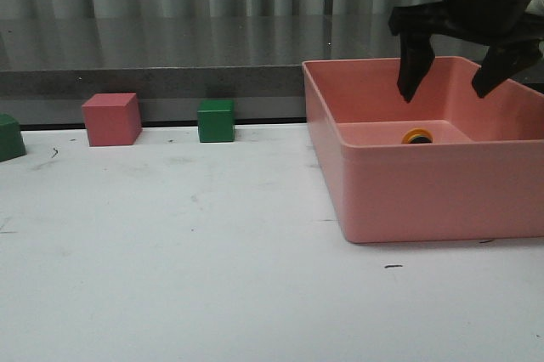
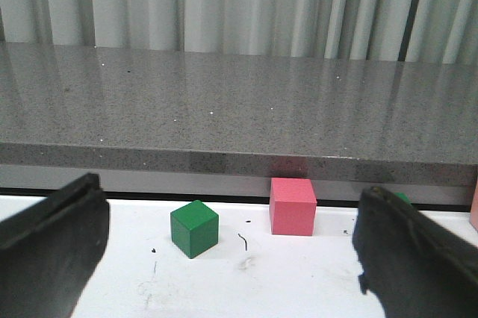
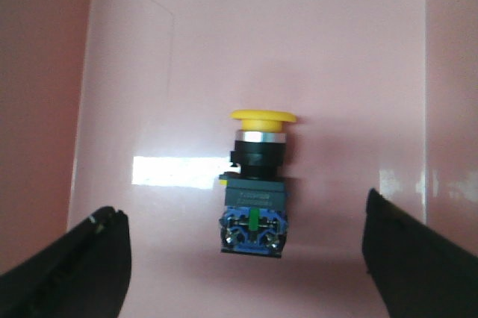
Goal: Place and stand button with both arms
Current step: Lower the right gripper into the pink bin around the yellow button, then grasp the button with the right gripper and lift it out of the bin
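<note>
Yellow-capped push-button with black body and bluish base (image 3: 255, 184) lies on its side on the pink plastic bin (image 1: 408, 200) floor, directly below the right gripper (image 1: 459, 77), fingers spread wide across its long axis; left gripper (image 2: 231, 258), also spread, well apart from the bin.

The button (image 3: 255, 187) has a matt yellow plastic cap, a shiny metal collar and a black plastic body. The pink bin (image 1: 408, 200) looks like smooth plastic with a slight sheen. The white table (image 1: 170, 277) is matt and scuffed; the grey ledge (image 2: 224, 109) is speckled and glossy.
</note>
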`<state>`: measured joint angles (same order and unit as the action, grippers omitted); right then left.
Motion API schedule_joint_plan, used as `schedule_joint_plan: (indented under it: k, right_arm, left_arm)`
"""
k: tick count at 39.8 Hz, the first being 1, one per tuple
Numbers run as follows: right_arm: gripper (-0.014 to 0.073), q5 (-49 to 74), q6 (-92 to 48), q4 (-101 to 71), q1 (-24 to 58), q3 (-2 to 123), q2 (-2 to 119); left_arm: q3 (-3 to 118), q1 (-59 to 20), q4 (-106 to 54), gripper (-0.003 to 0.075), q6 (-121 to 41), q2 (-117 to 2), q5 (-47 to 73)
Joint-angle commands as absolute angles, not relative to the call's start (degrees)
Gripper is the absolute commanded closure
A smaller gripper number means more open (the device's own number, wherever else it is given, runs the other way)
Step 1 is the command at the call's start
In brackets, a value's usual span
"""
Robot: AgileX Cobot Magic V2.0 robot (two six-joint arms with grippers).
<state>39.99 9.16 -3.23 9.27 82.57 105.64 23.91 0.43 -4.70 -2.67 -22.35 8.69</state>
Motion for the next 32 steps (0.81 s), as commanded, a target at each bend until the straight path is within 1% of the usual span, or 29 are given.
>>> schedule_joint_plan:
  k: [1, 10, 24, 25, 28, 32]
  right_arm:
    - [-0.0048, 41.6, 10.8, -1.8, 8.9, 87.7, 106.9]
    - [-0.0048, 45.6, 10.8, -1.8, 8.9, 93.1, 114.1]
    - [-0.0044, 45.5, 10.8, -1.8, 8.9, 93.6, 117.6]
    - [-0.0035, 45.6, 10.8, -1.8, 8.9, 93.6, 117.7]
    - [0.0036, 45.9, 10.8, -1.8, 8.9, 93.6, 117.7]
    - [0.0197, 46.0, 10.8, -1.8, 8.9, 93.6, 117.7]
  left_arm:
    - [26.1, 0.4, -4.7, 0.0100, -2.2, -23.1, 4.2]
    - [26.1, 0.4, -4.7, 0.0100, -2.2, -23.1, 4.6]
    - [26.1, 0.4, -4.7, 0.0100, -2.2, -23.1, 4.6]
    - [26.1, 0.4, -4.7, 0.0100, -2.2, -23.1, 4.6]
    - [26.1, 0.4, -4.7, 0.0100, -2.2, -23.1, 4.6]
    - [26.1, 0.4, -4.7, 0.0100, -2.2, -23.1, 4.6]
